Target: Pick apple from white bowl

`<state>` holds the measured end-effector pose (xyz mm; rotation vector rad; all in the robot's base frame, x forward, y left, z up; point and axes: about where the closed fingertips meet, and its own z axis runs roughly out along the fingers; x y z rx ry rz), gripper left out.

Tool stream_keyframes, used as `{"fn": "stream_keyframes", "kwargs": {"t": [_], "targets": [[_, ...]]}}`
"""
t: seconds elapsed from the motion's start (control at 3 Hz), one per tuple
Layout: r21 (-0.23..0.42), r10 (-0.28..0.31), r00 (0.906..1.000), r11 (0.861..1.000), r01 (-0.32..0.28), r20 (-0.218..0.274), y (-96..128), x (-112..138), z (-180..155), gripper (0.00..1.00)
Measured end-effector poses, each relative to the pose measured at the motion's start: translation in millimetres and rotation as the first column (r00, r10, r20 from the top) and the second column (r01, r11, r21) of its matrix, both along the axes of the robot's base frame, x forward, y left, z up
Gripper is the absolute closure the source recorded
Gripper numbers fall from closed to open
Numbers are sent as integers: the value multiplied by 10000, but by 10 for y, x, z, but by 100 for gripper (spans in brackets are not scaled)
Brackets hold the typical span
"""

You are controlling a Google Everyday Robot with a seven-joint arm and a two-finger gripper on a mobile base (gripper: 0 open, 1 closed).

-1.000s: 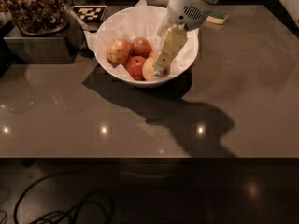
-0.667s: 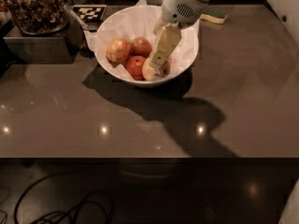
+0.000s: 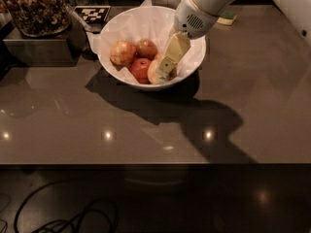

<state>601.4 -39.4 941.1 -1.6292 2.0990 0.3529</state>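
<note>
Arm slants down over the white bowl's (image 3: pixel 113 74) far-right rim, with the gripper (image 3: pixel 163 72) tilted into the bowl's right side at the apple (image 3: pixel 151 74). The apple lies inside the bowl, front right. Whether the gripper grasps it cannot be told.

A glossy grey-brown worktop (image 3: pixel 252 106) carries a clear container of brown dried pieces (image 3: pixel 35 6) on a grey metal box (image 3: pixel 39 50) at the far left, with a black-and-white marker tag (image 3: pixel 92 13) just beside it. A deep red apple (image 3: pixel 141 68), a left orange-red apple (image 3: pixel 123 52) and a rear orange-red apple (image 3: pixel 146 47) cluster just left of the tool (image 3: pixel 163 73), which hangs at the worktop's far middle. Dark cables (image 3: pixel 63 217) curl on the floor below.
</note>
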Motion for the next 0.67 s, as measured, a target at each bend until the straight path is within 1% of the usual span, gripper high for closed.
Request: {"fn": "stream_keyframes", "kwargs": {"t": [0.33, 0.67], "targets": [[295, -789, 9969, 9964, 789, -33, -65, 31, -129, 29], [480, -1238, 9923, 9911, 1241, -110, -80, 51, -231, 44]]}}
